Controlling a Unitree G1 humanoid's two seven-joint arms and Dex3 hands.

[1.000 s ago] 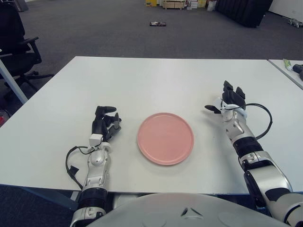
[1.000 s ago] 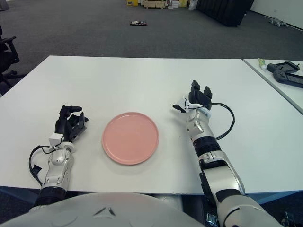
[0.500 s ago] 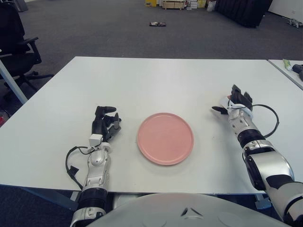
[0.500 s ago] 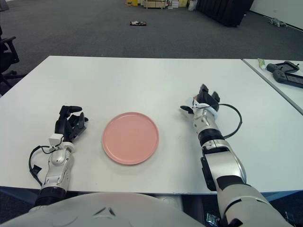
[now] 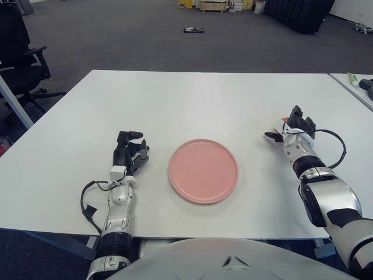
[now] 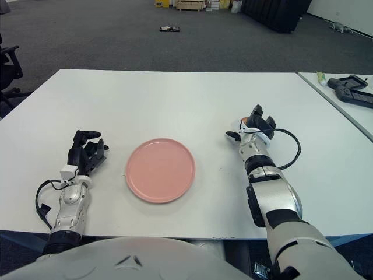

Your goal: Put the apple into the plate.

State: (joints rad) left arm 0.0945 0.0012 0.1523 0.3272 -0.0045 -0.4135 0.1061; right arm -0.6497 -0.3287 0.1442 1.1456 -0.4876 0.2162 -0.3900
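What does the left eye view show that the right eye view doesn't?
Left eye only: the slanted pole left of the white table, and most of the office chair. Right eye only: the black device nearly whole. Both: the pink plate, left hand left of it, right hand right of it.

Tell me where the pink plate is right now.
The pink plate sits empty near the front edge of the white table, between the left robot hand and the right robot hand.
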